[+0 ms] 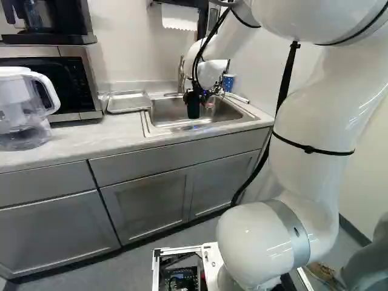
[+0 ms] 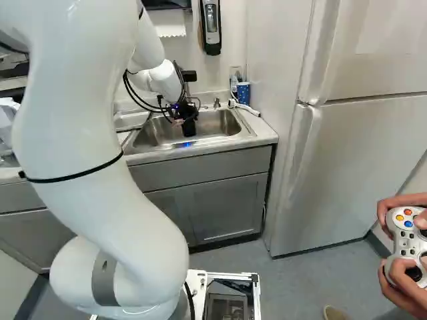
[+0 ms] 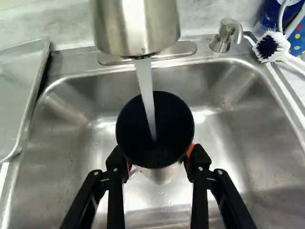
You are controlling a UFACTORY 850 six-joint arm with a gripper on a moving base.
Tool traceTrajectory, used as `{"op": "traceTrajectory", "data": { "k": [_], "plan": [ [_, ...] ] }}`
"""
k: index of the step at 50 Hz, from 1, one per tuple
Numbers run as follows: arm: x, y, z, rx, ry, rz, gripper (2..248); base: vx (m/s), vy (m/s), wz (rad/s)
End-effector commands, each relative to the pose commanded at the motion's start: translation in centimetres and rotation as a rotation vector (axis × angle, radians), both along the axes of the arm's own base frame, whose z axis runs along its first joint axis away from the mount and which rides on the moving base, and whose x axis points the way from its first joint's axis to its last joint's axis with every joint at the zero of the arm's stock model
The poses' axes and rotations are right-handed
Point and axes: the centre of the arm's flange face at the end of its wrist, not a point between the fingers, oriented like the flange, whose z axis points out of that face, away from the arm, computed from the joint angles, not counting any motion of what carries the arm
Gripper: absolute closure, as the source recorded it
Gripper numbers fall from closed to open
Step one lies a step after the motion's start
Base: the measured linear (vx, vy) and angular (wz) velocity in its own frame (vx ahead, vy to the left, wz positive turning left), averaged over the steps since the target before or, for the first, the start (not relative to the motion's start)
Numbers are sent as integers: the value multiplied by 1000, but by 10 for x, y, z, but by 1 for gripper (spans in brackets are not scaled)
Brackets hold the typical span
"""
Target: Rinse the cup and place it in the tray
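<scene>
Cup [image 3: 177,125]: rinsing | Left: tray [image 3: 21,90] on bench [image 1: 121,131] beside sink [image 3: 252,143] | Middle: pincer [image 3: 158,160] clamped on cup, mouth under running water [image 3: 146,93]; swirl gently, ease clear of faucet [image 3: 136,26], tip out, let drips fall | Far right: avoid soap pump [image 3: 224,37], brush [image 3: 272,47]

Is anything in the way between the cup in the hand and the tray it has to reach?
Sideways to the tray, only the sink rim and the tray's raised edge are visible. The faucet hangs above the cup, water running in, so lifting straight up would probably hit it.
</scene>
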Motion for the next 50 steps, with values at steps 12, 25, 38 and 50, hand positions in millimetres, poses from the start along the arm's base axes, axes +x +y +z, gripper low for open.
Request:
{"op": "traceTrajectory", "data": {
  "k": [12,25,38,50],
  "plan": [
    [0,7,0,-28,-3,37,127,0,0,0],
    [0,7,0,-28,-3,37,127,0,0,0],
    [0,7,0,-28,-3,37,127,0,0,0],
    [0,7,0,-28,-3,37,127,0,0,0]
  ]
}}
